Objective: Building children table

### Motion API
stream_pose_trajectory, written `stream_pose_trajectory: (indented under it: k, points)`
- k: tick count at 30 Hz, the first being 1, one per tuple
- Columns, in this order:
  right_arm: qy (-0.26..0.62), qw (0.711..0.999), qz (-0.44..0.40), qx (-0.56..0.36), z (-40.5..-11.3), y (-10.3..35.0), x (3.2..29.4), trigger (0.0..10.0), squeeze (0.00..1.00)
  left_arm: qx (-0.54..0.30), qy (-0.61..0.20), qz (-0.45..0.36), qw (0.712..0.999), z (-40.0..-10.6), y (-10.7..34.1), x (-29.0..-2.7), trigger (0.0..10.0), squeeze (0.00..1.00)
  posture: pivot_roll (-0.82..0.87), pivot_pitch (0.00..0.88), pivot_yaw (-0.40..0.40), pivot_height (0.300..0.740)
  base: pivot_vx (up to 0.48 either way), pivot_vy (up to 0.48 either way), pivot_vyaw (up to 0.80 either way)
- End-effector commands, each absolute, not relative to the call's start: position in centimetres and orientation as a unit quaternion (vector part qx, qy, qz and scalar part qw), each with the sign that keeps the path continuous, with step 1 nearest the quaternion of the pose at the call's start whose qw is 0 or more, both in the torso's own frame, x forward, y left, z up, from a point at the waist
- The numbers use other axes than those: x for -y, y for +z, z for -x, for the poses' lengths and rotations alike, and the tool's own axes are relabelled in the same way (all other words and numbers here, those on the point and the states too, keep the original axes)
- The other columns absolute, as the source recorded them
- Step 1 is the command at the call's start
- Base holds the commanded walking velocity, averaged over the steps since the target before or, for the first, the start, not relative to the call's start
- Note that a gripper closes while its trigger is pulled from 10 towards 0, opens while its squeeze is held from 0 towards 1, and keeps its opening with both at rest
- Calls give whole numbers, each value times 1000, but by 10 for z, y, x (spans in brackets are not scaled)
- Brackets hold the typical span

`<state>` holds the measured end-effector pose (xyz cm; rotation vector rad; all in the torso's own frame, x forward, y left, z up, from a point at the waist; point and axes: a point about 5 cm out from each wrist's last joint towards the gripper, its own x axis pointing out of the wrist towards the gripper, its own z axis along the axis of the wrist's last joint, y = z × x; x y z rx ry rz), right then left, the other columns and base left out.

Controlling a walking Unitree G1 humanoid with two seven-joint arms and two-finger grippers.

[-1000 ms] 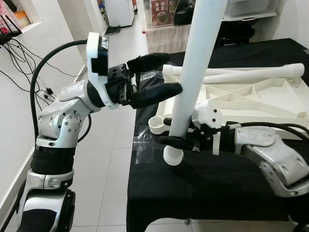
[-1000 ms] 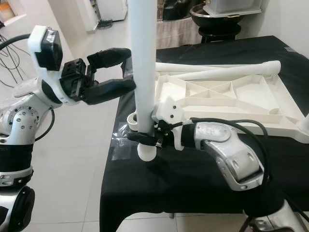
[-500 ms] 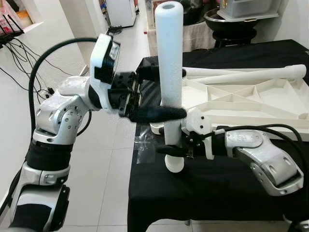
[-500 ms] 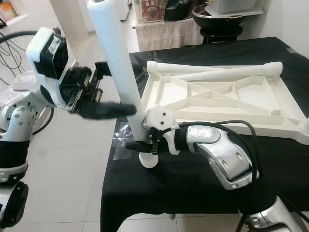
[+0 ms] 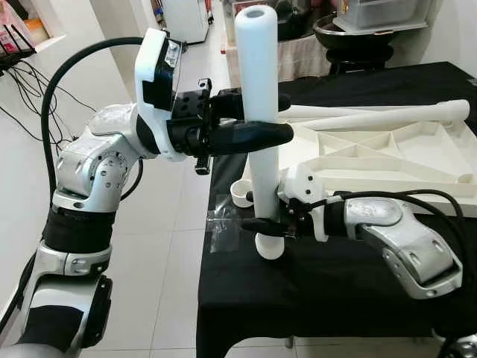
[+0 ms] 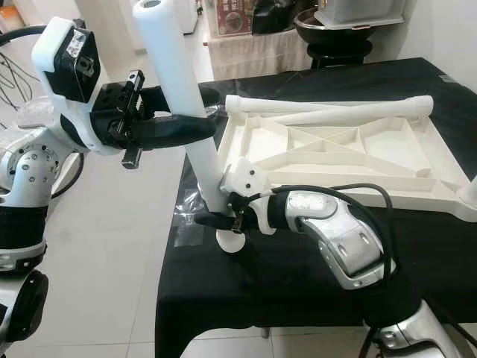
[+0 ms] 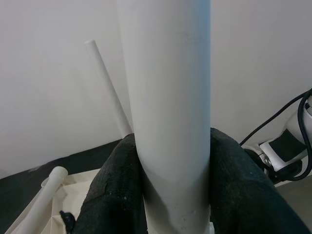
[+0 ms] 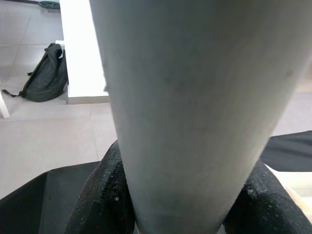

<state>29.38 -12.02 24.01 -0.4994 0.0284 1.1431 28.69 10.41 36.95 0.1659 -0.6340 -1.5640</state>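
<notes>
A thick white table leg [image 5: 261, 112] stands nearly upright over the near left corner of the black-covered table [image 5: 313, 298]. My left gripper [image 5: 261, 119] is shut on the leg's upper part, its black fingers [image 7: 117, 185] pressed to both sides. My right gripper [image 5: 261, 216] is shut on the leg near its lower end. The leg's foot [image 5: 270, 246] hangs just above the cloth, beside a round white socket [image 5: 240, 194] at the corner of the upturned white tabletop [image 5: 387, 156]. Two more white legs [image 5: 387, 113] lie across the tabletop's far edge.
The table's left edge drops to a white tiled floor [image 5: 164, 246]. A strip of clear tape [image 5: 223, 220] sits on the cloth's edge. Black cables [image 5: 30, 82] trail along the left wall. Boxes and a dark bowl [image 5: 358, 33] stand behind the table.
My left gripper has come in and shut on the leg's upper part. The leg has swung from leaning right to nearly upright, its foot still held by my right gripper.
</notes>
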Motion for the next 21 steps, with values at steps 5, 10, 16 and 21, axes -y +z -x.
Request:
stream_pose_trajectory:
  k: [5,10,16,21]
  points:
    - [520,827,211,16,-300,250,117,10000,1000,309,-683,-60,659,-288,387,-112,0,0,-121,72,114,740,0,0,0]
    - [516,833,201,22,-303,247,112,10000,1000,319,-696,-41,642,-286,394,-112,0,0,-120,71,116,740,0,0,0]
    - [498,846,191,0,-309,226,95,10000,0,323,-725,-28,608,-281,404,-111,0,0,-110,71,121,740,0,0,0]
    - [506,846,167,-12,-310,217,82,10000,0,319,-739,-37,592,-279,408,-108,0,0,-107,69,121,740,0,0,0]
